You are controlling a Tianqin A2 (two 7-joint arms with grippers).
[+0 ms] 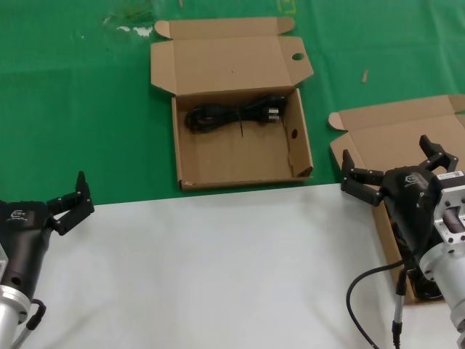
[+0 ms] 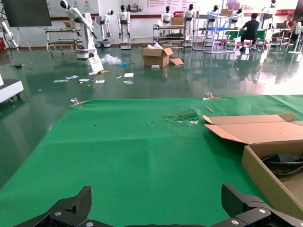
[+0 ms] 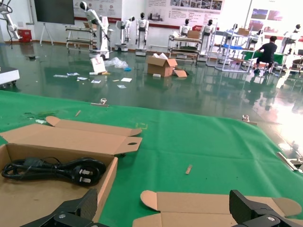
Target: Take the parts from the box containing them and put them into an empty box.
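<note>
The box with a round hole in its lid flap [image 1: 240, 156] lies open at the middle of the green mat. A coiled black power cable [image 1: 232, 115] lies in it at the lid end. It also shows in the left wrist view [image 2: 265, 175] and the right wrist view [image 3: 110, 177], with the cable [image 3: 61, 169]. The plain-flapped box [image 1: 392, 134] lies open at the right. Its inside is mostly hidden under my right arm, with something dark showing there. My right gripper [image 1: 389, 156] hovers open and empty over this box [image 3: 213, 203]. My left gripper [image 1: 69, 200] is open and empty at the lower left.
The green mat [image 1: 87, 109] covers the far half of the table and a white surface [image 1: 218, 269] the near half. Small scraps [image 1: 365, 75] lie on the mat near the back. The wrist views show a hall floor with other robots and racks beyond the table.
</note>
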